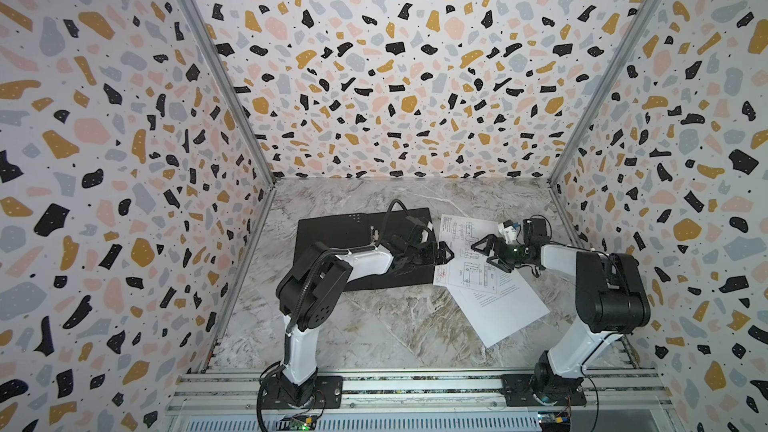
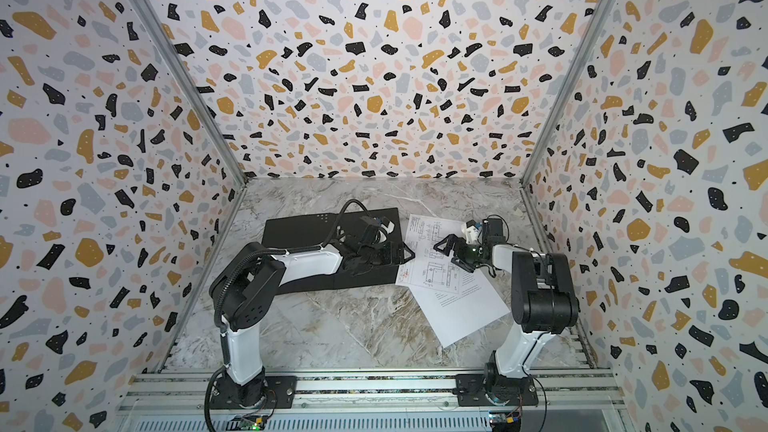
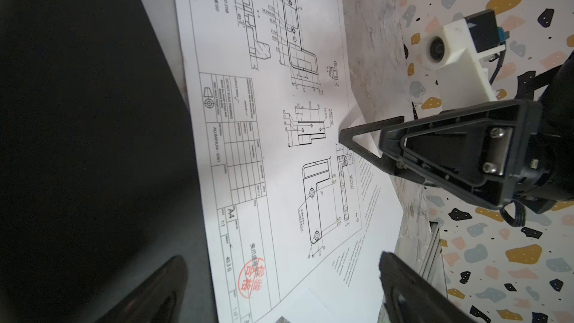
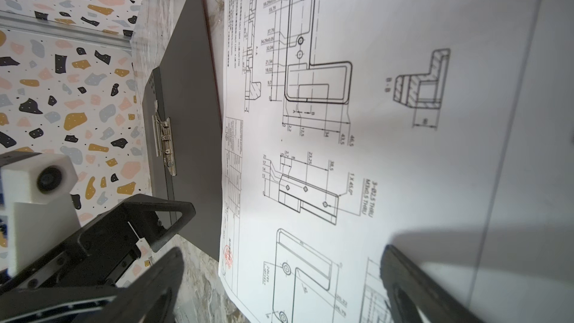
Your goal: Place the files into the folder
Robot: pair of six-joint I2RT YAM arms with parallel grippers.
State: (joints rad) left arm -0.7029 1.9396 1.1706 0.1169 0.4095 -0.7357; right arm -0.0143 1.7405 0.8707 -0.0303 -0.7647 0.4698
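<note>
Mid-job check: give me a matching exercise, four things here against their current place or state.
Things:
1 folder
2 drawing sheet
3 text sheet
4 right gripper

States:
a partly under another sheet
b open, above the drawing
c lying open, black side up
d on top of another sheet, right of the folder in both top views

Pairs: 1-c; 2-d; 3-a; 4-b

Left arm (image 1: 365,259), right arm (image 1: 559,254) angled inward, jaws wide, seemingly empty
</note>
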